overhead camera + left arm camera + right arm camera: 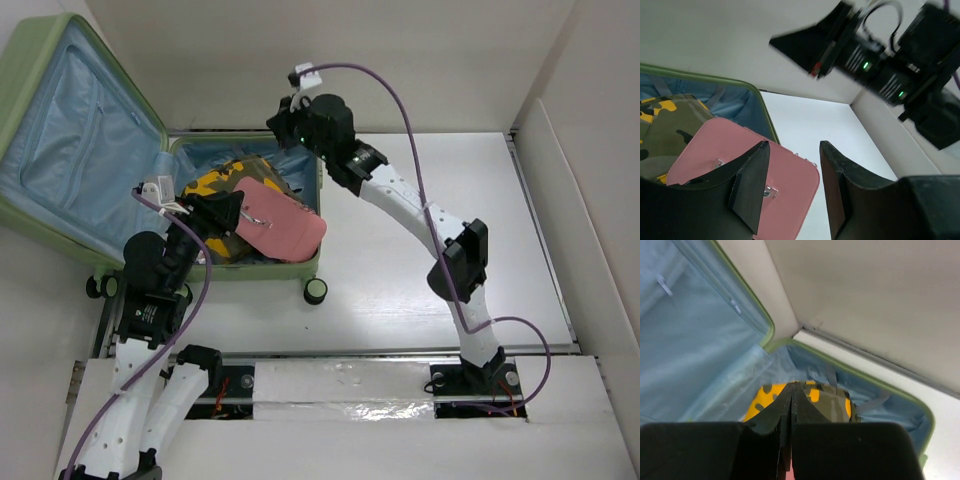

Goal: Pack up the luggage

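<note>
The luggage lies open at the left, its blue-lined lid leaning back. A yellow and olive camouflage bundle and a pink box lie in its base, and the box juts over the right rim. My left gripper hovers open over the pink box, nothing between its fingers. My right gripper hangs shut and empty above the base's far right corner. In the right wrist view its closed fingertips point at the camouflage bundle and the lining.
White walls enclose the table at the back and right. The luggage's black wheels rest near the table's front. The right arm arches across the table's middle. In the left wrist view the right arm's wrist hangs above.
</note>
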